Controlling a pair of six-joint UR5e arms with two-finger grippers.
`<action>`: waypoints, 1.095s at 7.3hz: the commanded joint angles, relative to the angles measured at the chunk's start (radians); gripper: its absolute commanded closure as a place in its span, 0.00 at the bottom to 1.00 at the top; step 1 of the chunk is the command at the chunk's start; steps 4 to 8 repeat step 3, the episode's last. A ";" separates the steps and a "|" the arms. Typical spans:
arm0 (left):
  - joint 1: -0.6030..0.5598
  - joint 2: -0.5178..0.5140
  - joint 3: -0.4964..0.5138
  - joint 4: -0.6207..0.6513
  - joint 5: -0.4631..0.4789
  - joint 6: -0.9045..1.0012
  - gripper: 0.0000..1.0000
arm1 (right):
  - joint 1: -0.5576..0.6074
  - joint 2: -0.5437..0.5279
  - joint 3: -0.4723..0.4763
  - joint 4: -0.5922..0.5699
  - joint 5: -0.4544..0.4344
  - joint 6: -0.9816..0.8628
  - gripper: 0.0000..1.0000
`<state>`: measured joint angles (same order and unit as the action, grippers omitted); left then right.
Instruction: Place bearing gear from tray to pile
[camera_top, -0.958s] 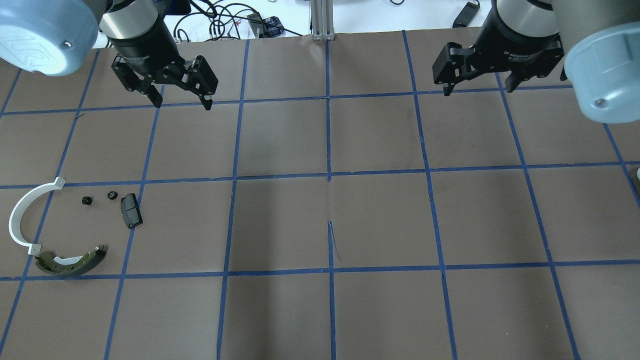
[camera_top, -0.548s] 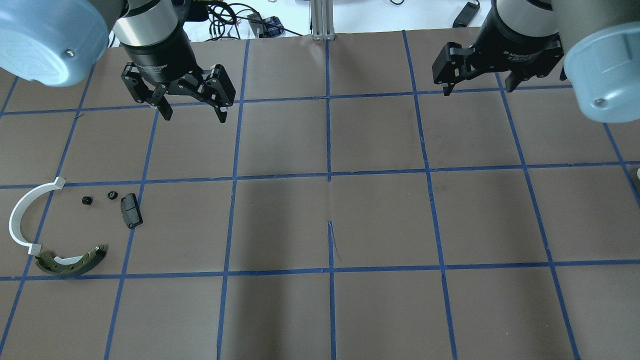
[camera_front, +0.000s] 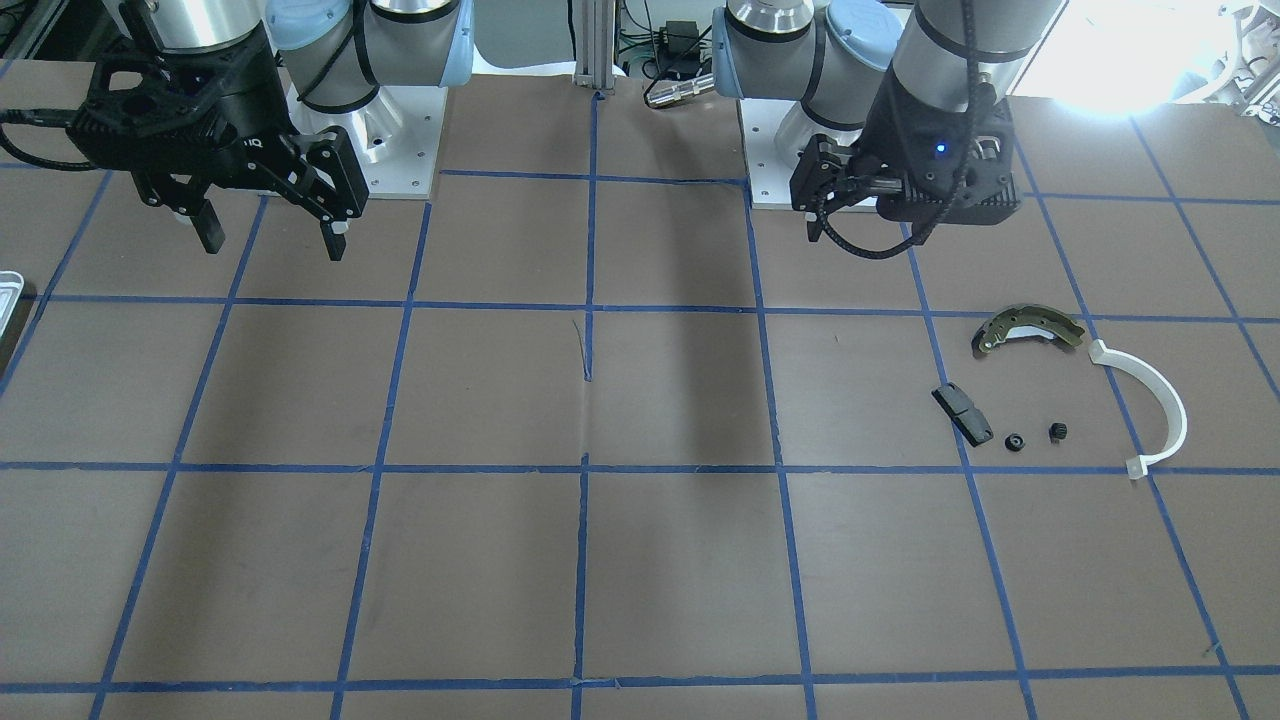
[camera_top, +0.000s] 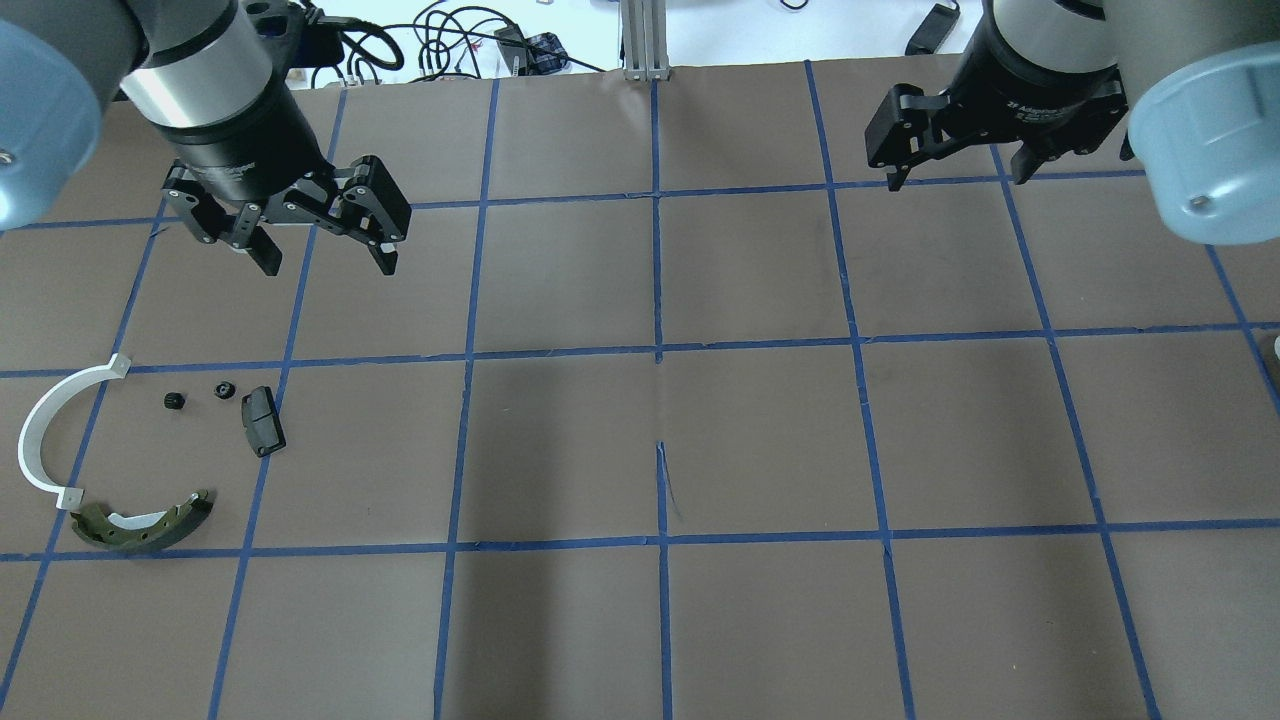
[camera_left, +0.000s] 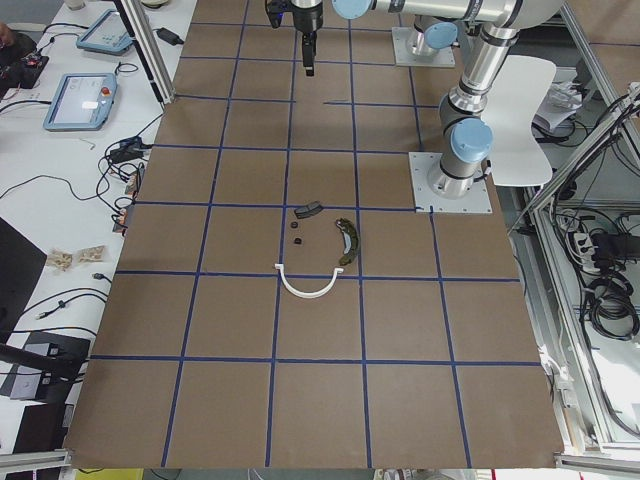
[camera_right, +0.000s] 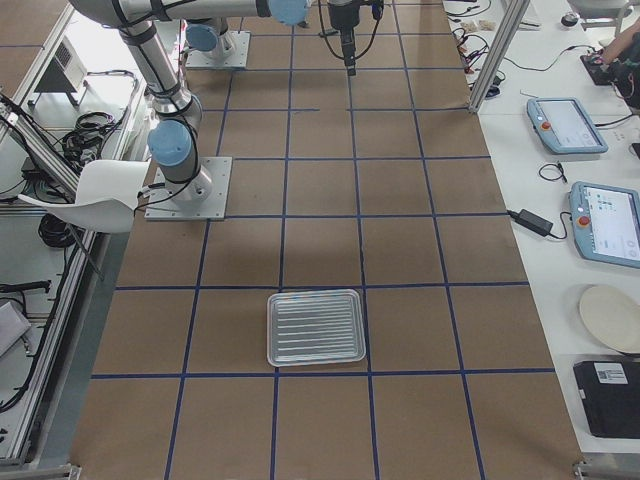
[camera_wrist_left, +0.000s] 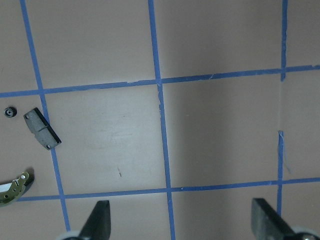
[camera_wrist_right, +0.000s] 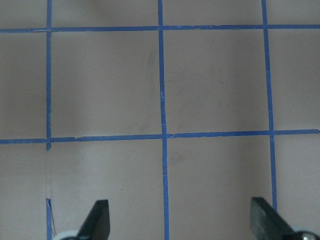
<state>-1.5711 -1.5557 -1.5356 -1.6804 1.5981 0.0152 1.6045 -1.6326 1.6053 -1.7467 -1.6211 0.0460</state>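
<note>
The pile lies at the overhead view's left: an olive brake shoe, a white half-ring, a black block and two small black bearing gears. My left gripper is open and empty, above the table one square beyond the pile. Its wrist view shows the block and one gear. My right gripper is open and empty at the far right. The silvery tray looks empty in the exterior right view; only its edge shows in the front view.
Brown table paper with a blue tape grid. A metal post and cables stand at the far edge. The two arm bases are bolted at the robot's side.
My left gripper has moved nearer and to the left in the overhead view, toward the pile, still open. The right gripper and the parts have not moved.
</note>
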 joint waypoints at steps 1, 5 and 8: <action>0.019 0.011 -0.008 0.010 -0.003 -0.018 0.00 | 0.000 -0.001 0.002 -0.001 0.001 0.000 0.00; 0.017 -0.006 -0.006 0.115 -0.001 -0.017 0.00 | 0.000 -0.001 0.004 -0.001 0.001 0.000 0.00; 0.017 -0.006 -0.006 0.115 -0.001 -0.017 0.00 | 0.000 -0.001 0.004 -0.001 0.001 0.000 0.00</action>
